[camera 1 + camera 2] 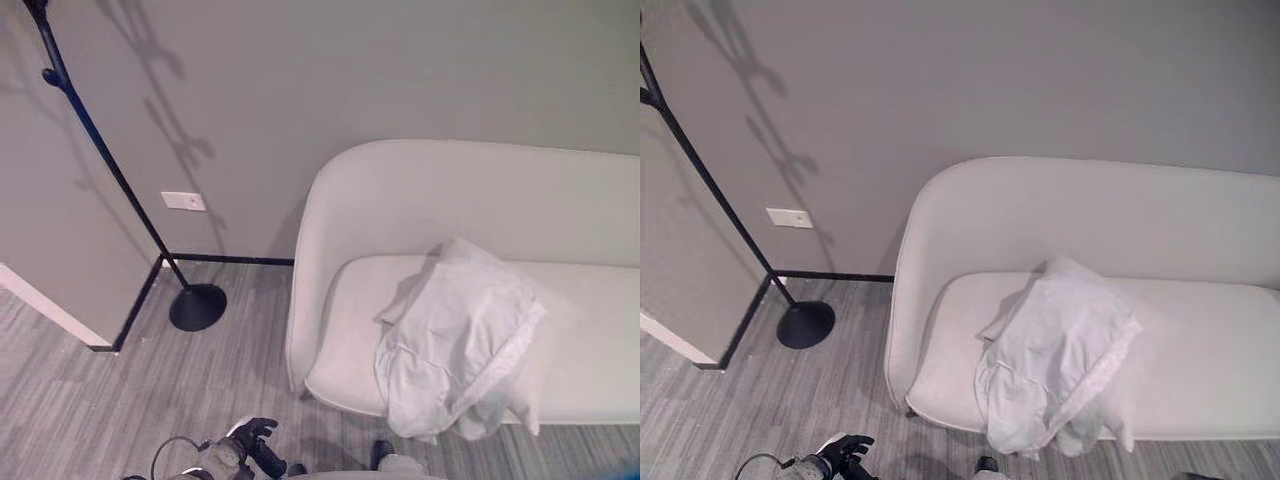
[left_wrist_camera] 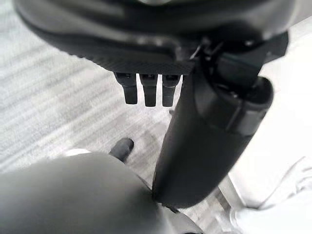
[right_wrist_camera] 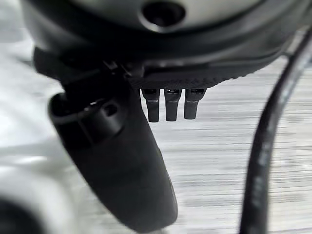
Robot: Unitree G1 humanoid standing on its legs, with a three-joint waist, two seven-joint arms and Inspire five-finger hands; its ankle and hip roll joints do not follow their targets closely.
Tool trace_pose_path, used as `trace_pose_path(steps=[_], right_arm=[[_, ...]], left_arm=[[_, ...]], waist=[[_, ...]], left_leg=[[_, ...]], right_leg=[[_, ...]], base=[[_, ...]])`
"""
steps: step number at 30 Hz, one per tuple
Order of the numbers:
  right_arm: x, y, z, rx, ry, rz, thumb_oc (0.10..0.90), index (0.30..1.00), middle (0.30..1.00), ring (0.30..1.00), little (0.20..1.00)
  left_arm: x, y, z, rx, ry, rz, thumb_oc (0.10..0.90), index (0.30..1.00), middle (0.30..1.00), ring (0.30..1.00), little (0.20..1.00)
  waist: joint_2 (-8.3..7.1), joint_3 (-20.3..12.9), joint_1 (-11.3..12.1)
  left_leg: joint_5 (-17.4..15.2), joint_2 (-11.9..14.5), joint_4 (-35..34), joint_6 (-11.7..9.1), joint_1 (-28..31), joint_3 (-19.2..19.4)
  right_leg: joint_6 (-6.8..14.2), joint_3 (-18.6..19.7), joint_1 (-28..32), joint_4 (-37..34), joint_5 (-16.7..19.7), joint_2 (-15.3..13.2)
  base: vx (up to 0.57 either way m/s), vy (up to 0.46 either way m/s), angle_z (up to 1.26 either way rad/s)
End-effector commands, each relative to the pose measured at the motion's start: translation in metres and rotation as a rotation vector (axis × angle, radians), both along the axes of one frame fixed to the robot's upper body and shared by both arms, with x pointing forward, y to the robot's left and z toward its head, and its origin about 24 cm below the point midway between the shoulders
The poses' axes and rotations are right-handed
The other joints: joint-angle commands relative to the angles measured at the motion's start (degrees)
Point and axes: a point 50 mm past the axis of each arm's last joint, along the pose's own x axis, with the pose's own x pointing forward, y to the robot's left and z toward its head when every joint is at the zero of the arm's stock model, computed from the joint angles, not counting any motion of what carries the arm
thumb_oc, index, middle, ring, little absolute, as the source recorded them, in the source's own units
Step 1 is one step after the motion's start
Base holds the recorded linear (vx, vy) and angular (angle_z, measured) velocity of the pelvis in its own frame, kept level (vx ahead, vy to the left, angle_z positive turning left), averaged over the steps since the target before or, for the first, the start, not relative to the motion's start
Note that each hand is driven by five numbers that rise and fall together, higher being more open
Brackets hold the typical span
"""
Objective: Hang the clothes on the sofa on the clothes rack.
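A crumpled white garment (image 1: 450, 340) lies on the seat of a pale sofa (image 1: 420, 200), and its lower edge droops over the seat's front. To the left, a black clothes rack stands by the wall with a slanting pole (image 1: 110, 165) on a round base (image 1: 197, 306). My left hand (image 1: 255, 445) hangs low over the floor in front of the sofa's left end. It is open and holds nothing, and its straight fingers (image 2: 149, 90) are well short of the garment. My right hand (image 3: 122, 165) hangs open over the striped floor with nothing in it.
The sofa backs onto a grey wall with a white outlet plate (image 1: 183, 201) and a black skirting strip. A wall corner (image 1: 60, 300) juts out left of the rack base. Grey plank floor (image 1: 150, 390) lies between the rack and the sofa.
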Motion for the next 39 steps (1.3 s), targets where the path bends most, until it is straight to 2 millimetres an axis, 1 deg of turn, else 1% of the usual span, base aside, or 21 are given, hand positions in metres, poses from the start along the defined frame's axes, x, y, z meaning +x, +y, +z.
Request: trace_pose_path(steps=[1, 4, 5, 6, 8, 9, 10, 14, 15, 16, 17, 19, 20, 22, 23, 25, 27, 28, 33, 36, 39], right_arm=[[0.014, -0.039, 0.01, -0.152, -0.076, -0.086, 0.8, 0.9, 0.9, 0.9, 0.9], [0.03, -0.052, 0.017, -0.223, -0.171, -0.096, 0.8, 0.9, 0.9, 0.9, 0.9], [0.044, -0.059, 0.024, -0.269, -0.248, -0.049, 0.8, 0.9, 0.9, 0.9, 0.9], [0.043, -0.059, 0.024, -0.269, -0.247, -0.049, 0.8, 0.9, 0.9, 0.9, 0.9], [0.068, -0.063, 0.034, -0.295, -0.339, 0.051, 0.8, 0.9, 0.9, 0.9, 0.9], [0.068, -0.063, 0.034, -0.295, -0.339, 0.051, 0.8, 0.9, 0.9, 0.9, 0.9], [0.081, -0.065, 0.04, -0.269, -0.406, 0.044, 0.8, 0.9, 0.9, 0.9, 0.9], [0.085, -0.062, 0.034, -0.233, -0.393, -0.026, 0.8, 0.9, 0.9, 0.9, 0.9], [0.081, -0.058, 0.03, -0.217, -0.355, -0.033, 0.8, 0.9, 0.9, 0.9, 0.9], [0.066, -0.051, 0.02, -0.192, -0.266, -0.09, 0.8, 0.9, 0.9, 0.9, 0.9], [0.067, -0.051, 0.021, -0.191, -0.268, -0.09, 0.8, 0.9, 0.9, 0.9, 0.9], [0.041, -0.048, 0.014, -0.164, -0.162, -0.195, 0.8, 0.9, 0.9, 0.9, 0.9], [0.031, -0.048, 0.013, -0.157, -0.124, -0.232, 0.8, 0.9, 0.9, 0.9, 0.9], [0.011, -0.038, 0.008, -0.11, -0.032, -0.328, 0.8, 0.9, 0.9, 0.9, 0.9], [0.012, -0.038, 0.009, -0.11, -0.033, -0.328, 0.8, 0.9, 0.9, 0.9, 0.9], [-0.012, -0.032, 0.008, -0.081, 0.063, -0.372, 0.8, 0.9, 0.9, 0.9, 0.9], [-0.017, -0.031, 0.008, -0.075, 0.08, -0.383, 0.8, 0.9, 0.9, 0.9, 0.9], [-0.022, -0.032, 0.009, -0.078, 0.093, -0.411, 0.8, 0.9, 0.9, 0.9, 0.9], [-0.013, -0.045, 0.012, -0.116, 0.065, -0.444, 0.8, 0.9, 0.9, 0.9, 0.9], [-0.013, -0.059, 0.018, -0.175, 0.036, -0.624, 0.8, 0.9, 0.9, 0.9, 0.9], [-0.015, -0.064, 0.02, -0.209, 0.03, -0.676, 0.8, 0.9, 0.9, 0.9, 0.9]], left_arm=[[-0.005, 0.015, 0.0, 0.069, 0.015, -0.029, 0.8, 0.9, 0.9, 0.9, 0.9], [-0.004, 0.02, 0.002, 0.076, -0.003, -0.022, 0.8, 0.9, 0.9, 0.9, 0.9], [-0.006, 0.024, 0.002, 0.082, -0.013, -0.006, 0.8, 0.9, 0.9, 0.9, 0.9], [-0.007, 0.024, 0.002, 0.082, -0.012, -0.006, 0.8, 0.9, 0.9, 0.9, 0.9], [-0.004, 0.022, 0.002, 0.075, -0.036, 0.054, 0.8, 0.9, 0.9, 0.9, 0.9], [-0.004, 0.022, 0.002, 0.075, -0.036, 0.055, 0.8, 0.9, 0.9, 0.9, 0.9], [0.01, 0.013, 0.006, 0.038, -0.097, 0.08, 0.8, 0.9, 0.9, 0.9, 0.9], [0.035, -0.006, 0.013, 0.006, -0.184, -0.045, 0.8, 0.9, 0.9, 0.9, 0.9], [0.038, -0.013, 0.014, -0.002, -0.197, -0.078, 0.8, 0.9, 0.9, 0.9, 0.9], [0.045, -0.026, 0.016, -0.021, -0.212, -0.135, 0.8, 0.9, 0.9, 0.9, 0.9], [0.045, -0.026, 0.016, -0.02, -0.213, -0.135, 0.8, 0.9, 0.9, 0.9, 0.9], [0.045, -0.034, 0.016, -0.035, -0.202, -0.174, 0.8, 0.9, 0.9, 0.9, 0.9], [0.041, -0.035, 0.014, -0.038, -0.185, -0.176, 0.8, 0.9, 0.9, 0.9, 0.9], [0.024, -0.028, 0.007, -0.032, -0.103, -0.13, 0.8, 0.9, 0.9, 0.9, 0.9], [0.024, -0.028, 0.007, -0.032, -0.103, -0.13, 0.8, 0.9, 0.9, 0.9, 0.9], [0.004, -0.012, 0.0, -0.013, -0.023, -0.034, 0.8, 0.9, 0.9, 0.9, 0.9], [-0.001, -0.008, -0.001, -0.008, -0.008, -0.012, 0.8, 0.9, 0.9, 0.9, 0.9], [-0.013, -0.002, -0.004, 0.0, 0.028, 0.019, 0.8, 0.9, 0.9, 0.9, 0.9], [-0.019, 0.002, -0.004, 0.006, 0.033, -0.009, 0.8, 0.9, 0.9, 0.9, 0.9], [-0.008, 0.004, -0.001, 0.016, -0.016, -0.038, 0.8, 0.9, 0.9, 0.9, 0.9], [-0.007, 0.007, 0.0, 0.026, -0.035, -0.009, 0.8, 0.9, 0.9, 0.9, 0.9]], waist=[[0.1, 1.29, 1.1], [-1.24, 1.15, 1.12], [-2.79, 0.44, 1.56], [-2.8, 0.45, 1.55], [-4.12, -0.02, 2.17], [-4.11, -0.04, 2.13], [-4.24, 0.06, 2.45], [-3.33, 0.37, 2.17], [-2.94, 0.54, 2.12], [-2.11, 0.93, 0.94], [-2.17, 1.01, 0.82], [-1.24, 1.52, -0.43], [-0.71, 1.57, -0.57], [0.92, 0.83, -0.3], [0.93, 0.84, -0.39], [1.6, 0.48, 0.09], [1.7, 0.42, 0.2], [2.11, 0.27, 0.47], [3.36, 0.31, 1.21], [4.33, 0.54, 1.89], [4.63, 0.61, 2.23]], left_leg=[[-8.14, 1.05, 1.88, -1.79, 1.47, -0.71], [-8.16, 2.24, 1.92, -2.86, 2.23, -1.48], [-8.53, 2.91, 1.65, -3.88, 3.33, -2.1], [-8.5, 2.91, 1.57, -3.89, 3.46, -2.12], [-6.83, 6.65, 1.38, -6.42, 3.71, -3.0], [-6.82, 6.66, 1.38, -6.43, 3.69, -3.04], [-4.76, 8.68, 2.01, -7.61, 2.49, -4.15], [-2.1, 11.0, 2.09, -9.03, 0.6, -4.76], [-1.3, 11.63, 2.18, -9.18, -0.02, -3.5], [-0.08, 13.27, 1.76, -9.56, -0.9, 2.49], [0.13, 13.19, 1.57, -9.53, -0.86, 2.4], [1.31, 14.31, 0.99, -10.0, -1.66, 10.18], [1.96, 14.61, 0.44, -10.52, -1.53, 11.4], [1.97, 15.26, 0.28, -11.13, -1.36, 11.11], [1.98, 15.27, 0.28, -11.14, -1.38, 11.03], [1.42, 14.88, 0.28, -11.1, -1.02, 11.25], [1.15, 14.64, 0.28, -11.02, -1.04, 11.17], [0.48, 14.06, 0.28, -10.84, -1.28, 11.1], [-0.56, 12.37, 0.28, -10.15, -2.36, 10.57], [-1.06, 11.09, 0.28, -9.69, -3.54, 9.49], [-1.23, 10.42, 0.28, -9.38, -4.21, 8.45]], right_leg=[[-0.69, 3.66, -0.01, 0.76, 9.28, -0.98], [0.08, 7.38, 0.35, 0.27, 12.34, -1.5], [0.41, 7.91, 1.81, -0.96, 9.2, -0.83], [0.41, 7.86, 1.95, -1.03, 9.2, -0.83], [-1.04, 7.32, 2.64, -0.55, 5.56, 2.03], [-1.05, 7.28, 2.64, -0.54, 5.55, 2.04], [-2.2, 5.7, 3.31, -0.76, 3.91, 3.59], [-4.03, 1.84, 4.98, -1.58, 0.85, 5.42], [-4.41, 0.31, 5.61, -1.76, 0.11, 5.58], [-4.58, -3.05, 7.15, -2.04, -1.26, 5.65], [-4.64, -3.22, 7.25, -2.18, -1.22, 5.62], [-5.05, -6.51, 8.31, -2.63, -1.85, 5.84], [-5.27, -7.23, 8.68, -2.74, -2.19, 6.24], [-5.44, -8.59, 9.82, -2.76, -3.17, 6.69], [-5.45, -8.67, 9.85, -2.76, -3.19, 6.7], [-5.12, -9.54, 10.47, -2.76, -2.85, 5.77], [-4.91, -9.69, 10.49, -2.76, -2.67, 5.43], [-4.43, -9.97, 10.11, -2.76, -2.09, 4.64], [-3.02, -10.65, 8.81, -2.76, -0.4, 2.79], [-2.1, -12.07, 8.31, -2.76, 0.59, 1.38], [-1.7, -12.94, 8.25, -2.76, 0.94, 0.81]], base=[[0.13, -0.208, 0.23], [0.18, -0.361, 0.29], [0.19, -0.402, 0.31], [0.23, -0.493, 0.27], [0.16, -0.528, 0.15], [0.13, -0.612, 0.02], [0.07, -0.445, 0.11], [0.05, -0.3, 0.52], [0.03, -0.238, 0.74], [0.02, -0.15, 1.06], [-0.03, -0.101, 1.41], [-0.06, -0.038, 1.21], [-0.03, -0.014, 1.03], [0.04, 0.019, 1.13], [0.05, 0.051, 0.77], [0.03, 0.115, 0.5], [0.01, 0.113, 0.23], [0.0, 0.088, 0.08], [-0.02, 0.157, -0.01], [-0.02, 0.103, 0.04], [-0.01, 0.092, 0.24]])
